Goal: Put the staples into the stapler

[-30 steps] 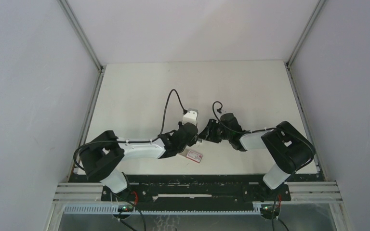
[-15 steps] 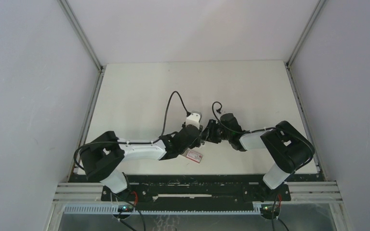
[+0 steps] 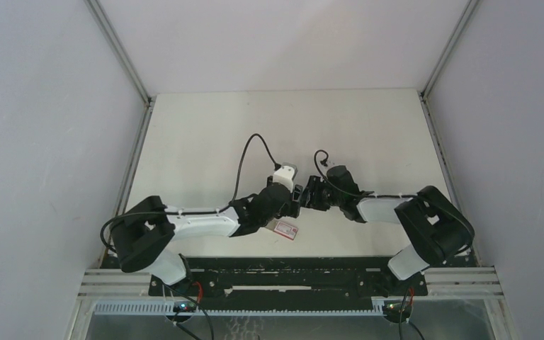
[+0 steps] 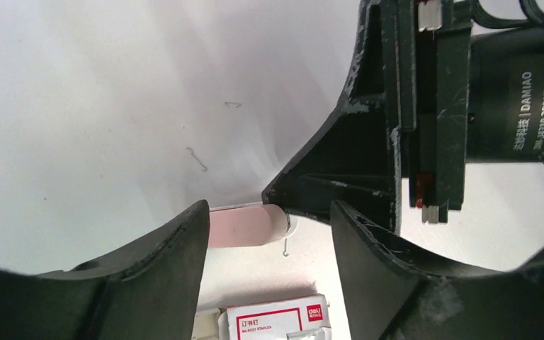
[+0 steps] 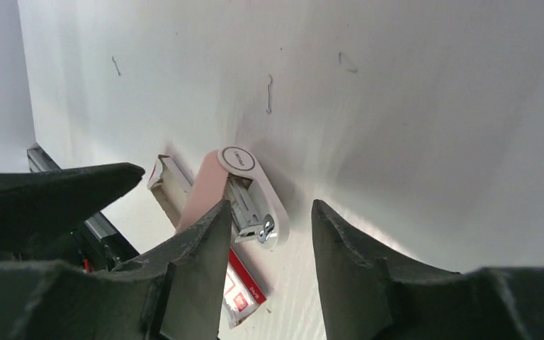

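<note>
The pink stapler (image 5: 235,185) with a white base lies on the table with its top lifted, so the metal magazine (image 5: 248,212) shows. In the left wrist view its pink end (image 4: 244,225) lies just beyond my fingertips. The staples' red-and-white pack (image 3: 285,229) lies on the table just in front of it and also shows in the left wrist view (image 4: 276,319) and the right wrist view (image 5: 244,292). My left gripper (image 4: 269,212) is open and empty. My right gripper (image 5: 270,207) is open, with the stapler's hinge end between its tips. In the top view both grippers meet over the stapler and hide it.
Loose bent staples lie on the white table (image 4: 197,159) (image 5: 269,94). The right gripper's black body (image 4: 411,106) fills the upper right of the left wrist view. The left finger (image 5: 57,188) shows in the right wrist view. The table's near edge rail (image 3: 283,263) lies close in front of the pack.
The left gripper has moved right and slightly nearer, closing in on the right gripper. The right arm's elbow has swung outward to the right. The pack has not moved.
</note>
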{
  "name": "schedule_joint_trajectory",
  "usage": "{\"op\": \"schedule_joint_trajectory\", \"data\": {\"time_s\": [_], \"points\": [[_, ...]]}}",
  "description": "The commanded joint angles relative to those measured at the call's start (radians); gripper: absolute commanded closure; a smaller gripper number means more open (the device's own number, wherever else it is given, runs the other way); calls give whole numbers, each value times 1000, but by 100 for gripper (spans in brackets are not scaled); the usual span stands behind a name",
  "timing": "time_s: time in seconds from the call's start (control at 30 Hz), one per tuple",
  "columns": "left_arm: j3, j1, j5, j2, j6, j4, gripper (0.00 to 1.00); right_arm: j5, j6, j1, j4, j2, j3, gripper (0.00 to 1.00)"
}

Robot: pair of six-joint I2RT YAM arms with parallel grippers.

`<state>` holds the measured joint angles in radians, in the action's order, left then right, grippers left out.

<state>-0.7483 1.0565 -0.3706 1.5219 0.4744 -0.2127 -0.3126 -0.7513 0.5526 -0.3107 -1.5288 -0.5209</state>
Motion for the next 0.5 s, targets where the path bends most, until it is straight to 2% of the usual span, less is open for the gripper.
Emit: {"op": "schedule_joint_trajectory", "data": {"time_s": [0.0, 0.13, 0.27, 0.47], "points": [[38, -51, 144, -96, -129, -54, 31, 79, 115, -34, 137, 147, -31, 53], [76, -137, 357, -116, -267, -106, 30, 132, 177, -70, 276, 255, -28, 51], [93, -204, 565, -92, -402, -165, 31, 137, 212, -113, 346, 364, -13, 47], [-1, -214, 659, 28, -545, -80, 35, 114, 235, -154, 417, 488, 13, 41]]}}
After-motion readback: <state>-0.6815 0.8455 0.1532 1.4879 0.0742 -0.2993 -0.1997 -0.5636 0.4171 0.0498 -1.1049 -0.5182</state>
